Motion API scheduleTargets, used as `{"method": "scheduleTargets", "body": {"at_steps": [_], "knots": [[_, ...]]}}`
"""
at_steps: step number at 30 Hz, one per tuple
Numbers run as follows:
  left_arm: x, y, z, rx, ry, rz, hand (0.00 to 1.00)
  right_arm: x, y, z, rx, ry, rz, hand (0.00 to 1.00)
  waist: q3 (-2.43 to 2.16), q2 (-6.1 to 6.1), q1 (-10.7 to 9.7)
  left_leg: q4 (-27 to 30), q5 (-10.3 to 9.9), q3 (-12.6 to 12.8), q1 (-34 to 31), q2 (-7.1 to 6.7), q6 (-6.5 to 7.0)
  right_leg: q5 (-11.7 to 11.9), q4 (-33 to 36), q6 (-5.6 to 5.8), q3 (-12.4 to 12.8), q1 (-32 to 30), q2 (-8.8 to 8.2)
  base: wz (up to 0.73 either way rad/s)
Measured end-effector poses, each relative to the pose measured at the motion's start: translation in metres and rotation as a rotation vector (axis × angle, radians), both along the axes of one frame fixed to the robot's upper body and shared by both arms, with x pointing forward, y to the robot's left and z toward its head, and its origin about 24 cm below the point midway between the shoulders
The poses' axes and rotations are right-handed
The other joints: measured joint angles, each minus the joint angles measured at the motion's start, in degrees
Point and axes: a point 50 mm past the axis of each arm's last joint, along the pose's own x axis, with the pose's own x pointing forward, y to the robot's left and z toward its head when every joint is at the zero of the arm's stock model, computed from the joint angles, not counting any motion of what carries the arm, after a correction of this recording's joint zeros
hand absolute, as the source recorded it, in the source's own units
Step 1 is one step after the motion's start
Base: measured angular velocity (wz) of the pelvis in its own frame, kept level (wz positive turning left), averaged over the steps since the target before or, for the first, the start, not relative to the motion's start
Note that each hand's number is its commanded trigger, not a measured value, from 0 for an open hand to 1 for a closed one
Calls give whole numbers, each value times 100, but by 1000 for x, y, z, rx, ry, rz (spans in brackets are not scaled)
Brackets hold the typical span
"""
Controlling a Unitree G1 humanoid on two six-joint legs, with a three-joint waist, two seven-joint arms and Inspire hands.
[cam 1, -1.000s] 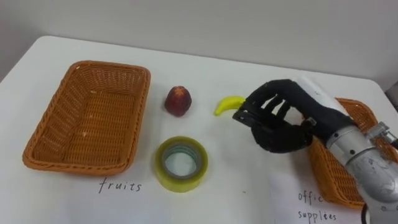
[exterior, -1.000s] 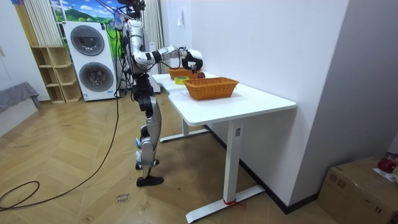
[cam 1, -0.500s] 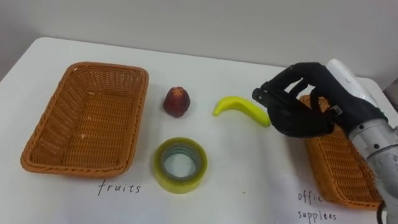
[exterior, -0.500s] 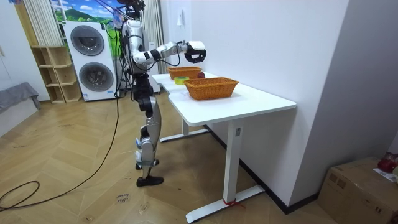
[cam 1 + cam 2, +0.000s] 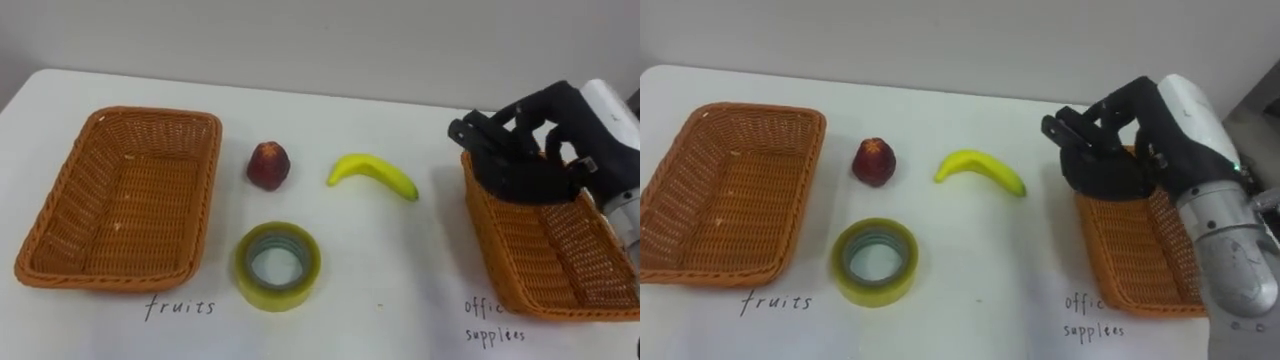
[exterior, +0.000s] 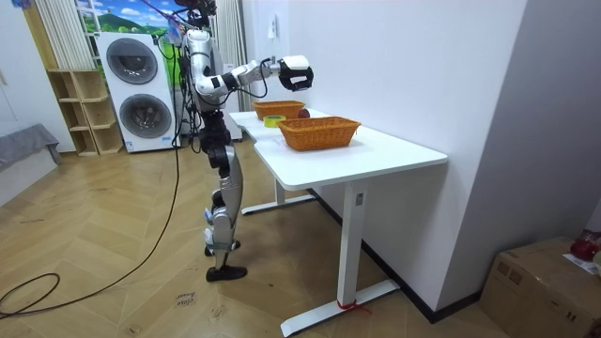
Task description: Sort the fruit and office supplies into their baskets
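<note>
Right hand (image 5: 531,166) above basket (image 5: 545,262), banana (image 5: 373,174) nearby

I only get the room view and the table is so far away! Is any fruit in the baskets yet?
Observer: No: the left basket is empty and nothing shows in the right basket.
Operator: Where's the fruit then?
Observer: A banana and a red fruit lie on the table between the baskets, a tape roll nearer the robot.
Operator: Is the robot holding something?
Observer: No. Its right hand hangs over the right basket's far end, fingers curled closed, empty.
</note>
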Motion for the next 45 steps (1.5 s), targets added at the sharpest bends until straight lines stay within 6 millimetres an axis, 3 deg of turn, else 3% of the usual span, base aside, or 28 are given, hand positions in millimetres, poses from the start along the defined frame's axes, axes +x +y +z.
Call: {"method": "scheduleTargets", "body": {"at_steps": [2, 5, 12, 18, 24, 35, 45], "knots": [[-1, 0, 0, -7, -7, 25, 0, 0, -4, -3, 11, 1, -20, 100, 7, -4, -5, -8, -1, 25, 11, 6, -1, 0, 0, 0, 20, -1, 6, -5], [0, 0, 0, -5, -14, 31, 0, 1, -7, -6, 21, 3, -43, 100, 58, -26, -38, -19, -2, 54, -2, 8, -2, 0, 3, 0, 26, -15, 8, 0], [7, 0, 0, 0, -28, 22, 0, 2, -11, -12, 36, 4, -79, 100, 73, -3, -122, -11, -2, 72, -13, 8, -2, 0, -1, 0, 55, -36, 14, 0], [8, -2, 0, -1, -27, 5, 0, 3, -18, -24, 56, 52, -102, 100, 65, 34, -146, -11, -2, 165, 38, 21, -2, 0, -1, 0, 151, -11, 27, -6], [4, -2, 0, -1, -18, 6, 0, 3, -19, -27, 57, 65, -109, 100, 23, 94, -261, -7, -1, 182, 45, 29, -4, 2, 9, -3, 144, -6, 29, -1], [-2, -2, 0, 5, -6, 9, 0, 2, -22, -33, 67, 91, -121, 100, 18, 65, -270, 2, 0, 224, 59, 45, -7, 20, 10, -26, 173, -7, 40, 0], [5, -1, 1, 10, -24, -7, 0, -2, -34, -60, 89, 202, -179, 100, 16, 50, -259, -24, -1, 242, 39, 40, -7, 21, 12, -24, 199, -62, 41, 0]]}}
